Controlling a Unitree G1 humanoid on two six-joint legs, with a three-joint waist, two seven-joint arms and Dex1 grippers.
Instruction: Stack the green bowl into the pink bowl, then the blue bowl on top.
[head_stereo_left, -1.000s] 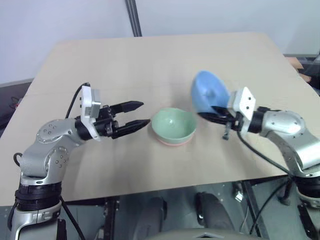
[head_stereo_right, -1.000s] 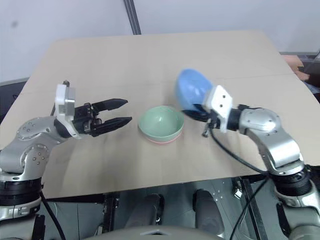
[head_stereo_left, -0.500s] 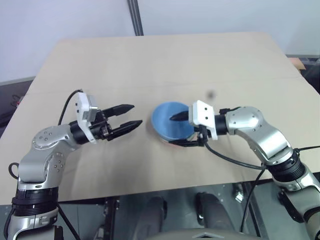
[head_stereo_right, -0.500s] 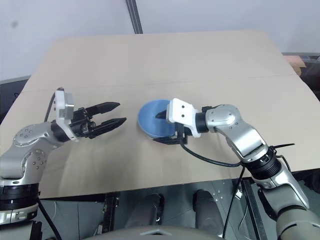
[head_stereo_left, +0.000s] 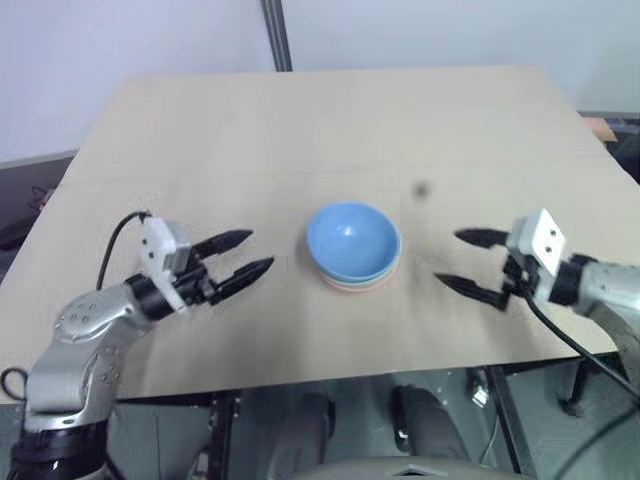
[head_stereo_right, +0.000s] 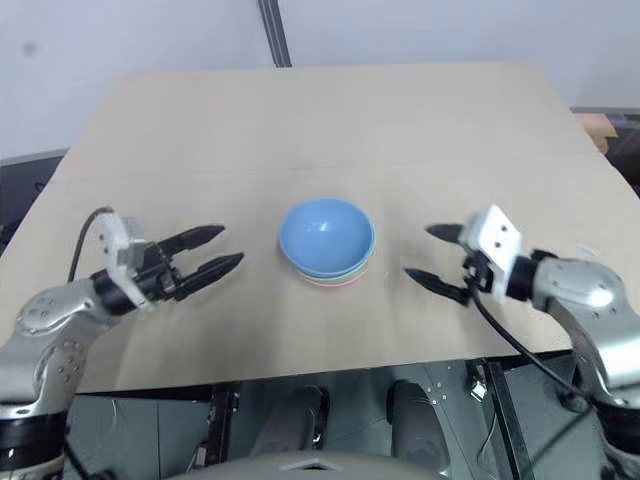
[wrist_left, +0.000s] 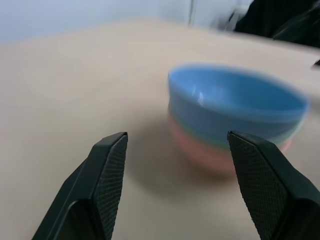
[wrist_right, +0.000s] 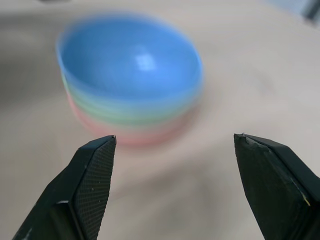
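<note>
No legible text, no labels, no brand marks, no numbers, no signs on any surface in view

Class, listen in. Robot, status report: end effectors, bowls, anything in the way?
Left end effector open, empty. Right end effector open, empty. Blue bowl nested on green, green in pink. Table shows no obstruction near stack.

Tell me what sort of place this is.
Probably a lab or test room: a plain wooden table against a bare pale wall, a metal pole behind, and only three stacked bowls, the blue bowl on top.
</note>
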